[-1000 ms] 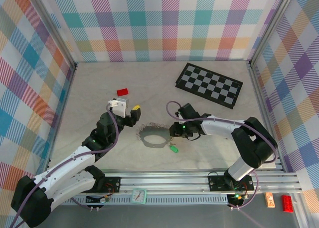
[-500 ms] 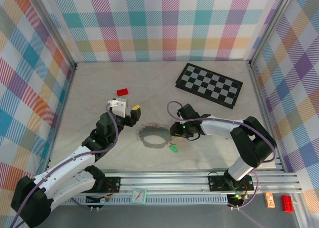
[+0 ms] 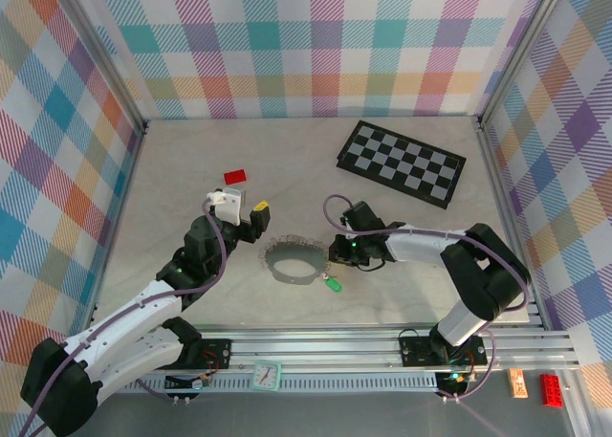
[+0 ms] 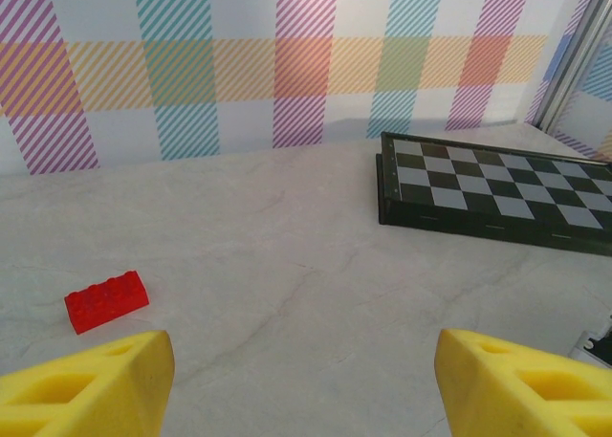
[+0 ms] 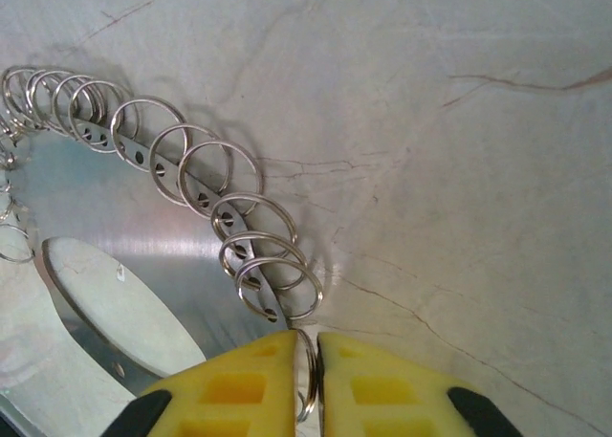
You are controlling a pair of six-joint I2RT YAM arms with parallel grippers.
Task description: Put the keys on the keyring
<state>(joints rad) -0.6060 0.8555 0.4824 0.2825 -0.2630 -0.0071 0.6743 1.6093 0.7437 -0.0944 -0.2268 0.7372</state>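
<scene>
The keyring (image 3: 290, 262) is a silvery metal band set with small split rings, lying mid-table. In the right wrist view its rings (image 5: 186, 160) curve off to the upper left. My right gripper (image 3: 337, 257) is at the loop's right end, and its yellow fingers (image 5: 249, 384) are shut on one split ring, the right gripper (image 5: 306, 349) pinching it edge-on. A tiny green-headed key (image 3: 333, 284) lies on the table just in front of that gripper. My left gripper (image 3: 256, 217) hovers left of the loop; in its own wrist view the left gripper (image 4: 304, 380) is open and holds nothing.
A red brick (image 3: 235, 176) lies behind the left gripper, also seen as the red brick (image 4: 106, 300). A black-and-grey checkerboard (image 3: 402, 163) sits at the back right, the checkerboard (image 4: 497, 193) lying flat. Patterned walls enclose the table.
My right gripper has closed from part-open onto a split ring at the loop's right end. The left arm has not moved.
</scene>
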